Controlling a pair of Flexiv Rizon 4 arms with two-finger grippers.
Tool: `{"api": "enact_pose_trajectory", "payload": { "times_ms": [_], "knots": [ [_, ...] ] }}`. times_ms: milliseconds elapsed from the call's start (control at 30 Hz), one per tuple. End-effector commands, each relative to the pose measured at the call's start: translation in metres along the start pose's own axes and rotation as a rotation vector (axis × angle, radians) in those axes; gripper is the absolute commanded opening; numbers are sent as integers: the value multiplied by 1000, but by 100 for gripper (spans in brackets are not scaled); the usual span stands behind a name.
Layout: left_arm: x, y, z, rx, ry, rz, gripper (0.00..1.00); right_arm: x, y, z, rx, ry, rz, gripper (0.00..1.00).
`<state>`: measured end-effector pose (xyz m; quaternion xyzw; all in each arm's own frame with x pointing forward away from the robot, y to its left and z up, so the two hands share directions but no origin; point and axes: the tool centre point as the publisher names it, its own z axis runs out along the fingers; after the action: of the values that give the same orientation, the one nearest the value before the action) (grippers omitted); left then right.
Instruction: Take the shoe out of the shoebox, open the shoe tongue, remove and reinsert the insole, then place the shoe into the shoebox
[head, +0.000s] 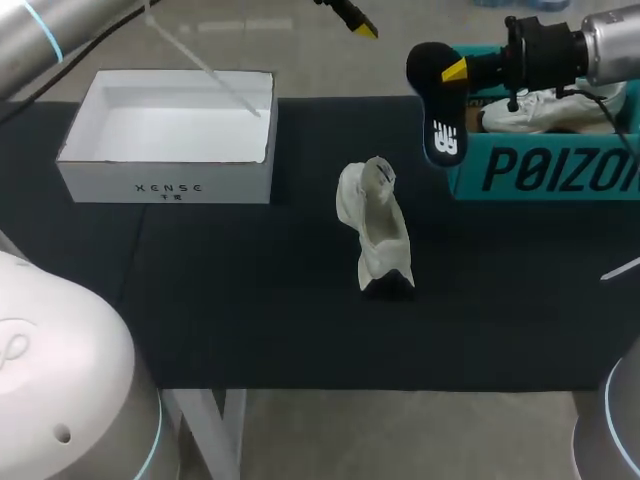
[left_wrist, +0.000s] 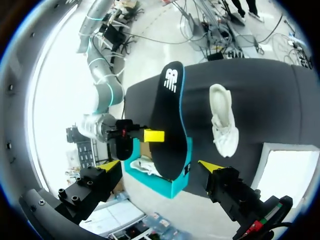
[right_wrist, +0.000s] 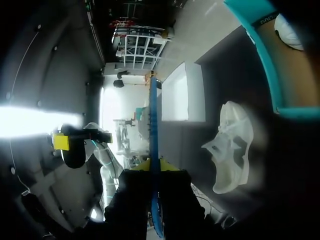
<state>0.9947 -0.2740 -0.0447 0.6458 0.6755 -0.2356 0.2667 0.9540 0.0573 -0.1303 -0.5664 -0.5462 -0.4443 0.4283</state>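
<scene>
The right hand (head: 455, 70) gripped the black insole (head: 440, 110); to my eye it should line up toe-first with the white shoe (head: 375, 228).

Dim right wrist view, strong glare.

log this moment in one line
right tool: shut on insole, raised near teal shoebox | left tool: open, empty | shoe: on mat, insole out

Shoe (head: 375, 228) lies on table (head: 250, 320) between box (head: 165, 182) and shoebox (head: 540, 172).
</scene>
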Motion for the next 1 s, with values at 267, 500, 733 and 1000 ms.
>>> {"api": "enact_pose_trajectory", "payload": {
  "times_ms": [267, 500, 733, 1000],
  "knots": [
    [22, -14, 19, 41, -249, -140, 100, 7, -11, 2, -33, 13, -30, 0],
    [29, -7, 18, 19, -330, -132, 100, 12, -10, -3, -21, -6, -25, 0],
    [30, -18, 30, -12, -374, -153, 100, 18, -10, -4, -20, -6, -44, 0],
    [27, -20, 31, -20, -384, -166, 100, 18, -12, -8, -19, -12, -44, 0]
  ]
}}
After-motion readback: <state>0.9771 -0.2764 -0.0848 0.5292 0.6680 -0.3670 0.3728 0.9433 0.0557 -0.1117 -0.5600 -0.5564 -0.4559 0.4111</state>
